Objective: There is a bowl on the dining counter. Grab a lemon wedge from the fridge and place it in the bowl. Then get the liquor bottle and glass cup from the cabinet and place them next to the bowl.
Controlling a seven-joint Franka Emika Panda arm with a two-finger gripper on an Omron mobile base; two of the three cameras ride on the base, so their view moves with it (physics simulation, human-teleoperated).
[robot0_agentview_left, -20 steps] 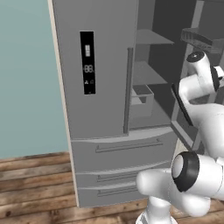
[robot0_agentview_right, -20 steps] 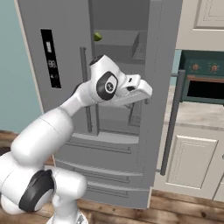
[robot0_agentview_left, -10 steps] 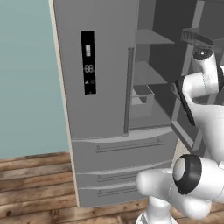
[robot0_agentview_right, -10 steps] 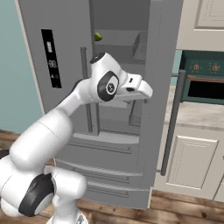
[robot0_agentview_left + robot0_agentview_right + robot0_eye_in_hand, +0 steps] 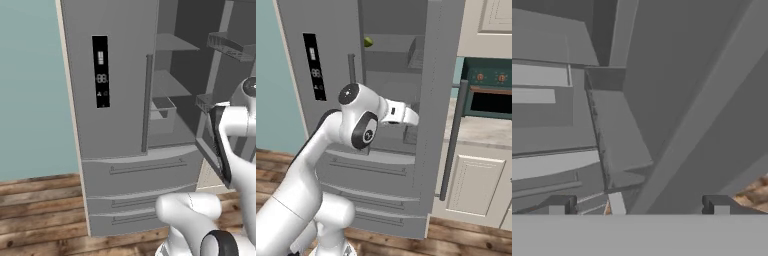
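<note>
The fridge (image 5: 120,100) stands with its left door shut and its right door (image 5: 441,100) swung open. A small yellow-green lemon wedge (image 5: 368,42) lies on an upper shelf inside. My gripper (image 5: 415,120) hangs at mid height in front of the open compartment, well below the wedge and a little to its right. In the hand view my gripper (image 5: 638,207) is open with nothing between its fingertips (image 5: 559,205), facing grey shelves and door bins of the fridge (image 5: 677,75). The bowl, dining counter, liquor bottle and glass cup are out of view.
The open door's bar handle (image 5: 451,145) and door bins (image 5: 230,45) stand close on the arm's right. Beyond are a cream drawer unit (image 5: 476,185), a counter top (image 5: 476,130) and a dark oven (image 5: 491,95). Lower fridge drawers (image 5: 135,170) sit above the wooden floor (image 5: 40,210).
The arm has dropped and drawn back from the fridge: elbow and hand sit lower than a second ago. The gripper stayed open. The base has not moved.
</note>
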